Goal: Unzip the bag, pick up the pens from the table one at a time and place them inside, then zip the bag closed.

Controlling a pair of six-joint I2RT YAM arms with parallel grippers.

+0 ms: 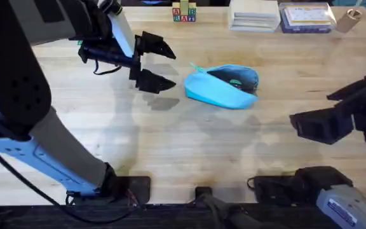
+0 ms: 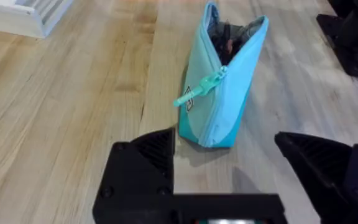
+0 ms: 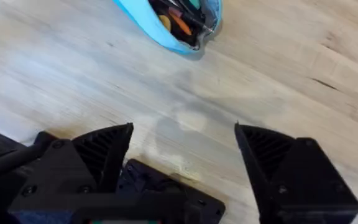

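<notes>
Both hands, left hand [image 1: 155, 65] and right hand [image 1: 315, 113], spread beside the unzipped bag [image 1: 222, 87].

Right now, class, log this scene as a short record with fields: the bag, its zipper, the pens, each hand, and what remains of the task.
bag: light blue bag lying on the table, mouth gaping
zipper: open, pull tab hanging at the end nearest the left hand
pens: orange pen seen inside the bag; no pens lying on the table
left hand: left hand open, beside the bag, holding nothing
right hand: right hand open, apart from the bag
remaining: zip the bag closed
</notes>
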